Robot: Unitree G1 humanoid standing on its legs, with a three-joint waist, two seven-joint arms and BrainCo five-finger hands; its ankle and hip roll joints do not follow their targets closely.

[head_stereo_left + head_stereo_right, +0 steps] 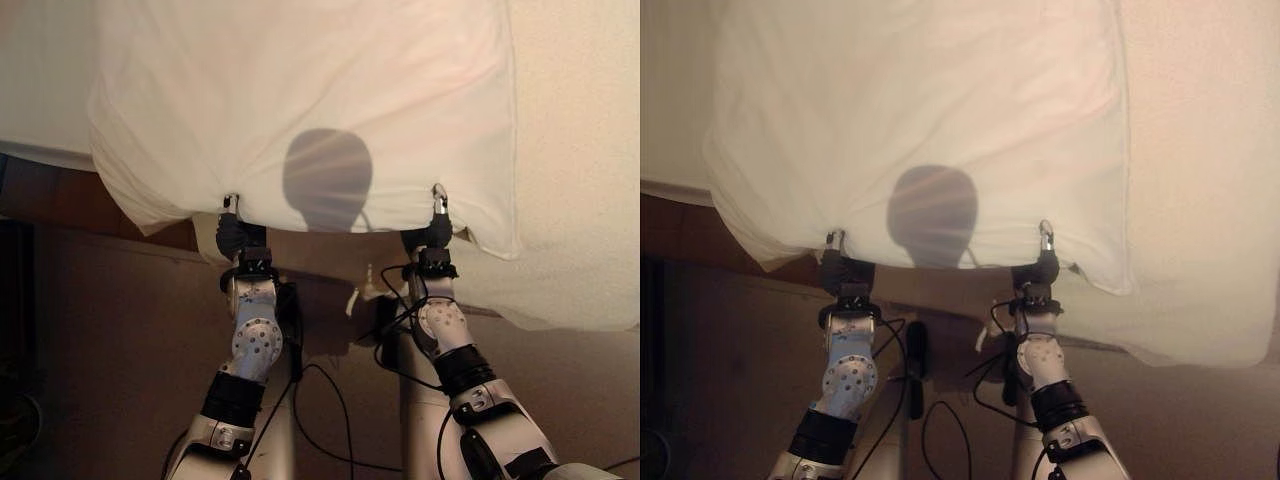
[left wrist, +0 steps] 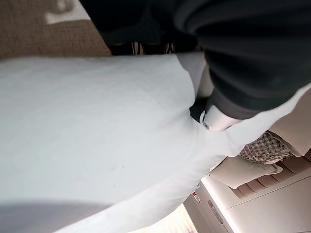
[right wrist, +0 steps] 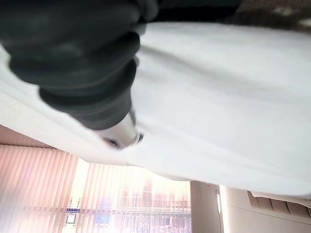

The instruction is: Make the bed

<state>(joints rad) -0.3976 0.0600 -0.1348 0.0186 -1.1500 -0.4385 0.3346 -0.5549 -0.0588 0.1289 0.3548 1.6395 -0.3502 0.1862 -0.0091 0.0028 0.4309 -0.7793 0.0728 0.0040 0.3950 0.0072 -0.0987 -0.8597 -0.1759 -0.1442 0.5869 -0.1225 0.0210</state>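
Both hands are at the near hem of the white pillow (image 1: 310, 100), left hand (image 1: 232, 228) and right hand (image 1: 436, 228) level and apart, left fingers pinching cloth and right fingers closing on it, so the pillow stretches away from them over the bed (image 1: 580, 150).

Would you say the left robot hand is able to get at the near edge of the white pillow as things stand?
Probably yes: the left robot hand is already at the near edge of the white pillow, its thumb pinching the fabric, with nothing in between. The right robot hand is closing on the same edge.
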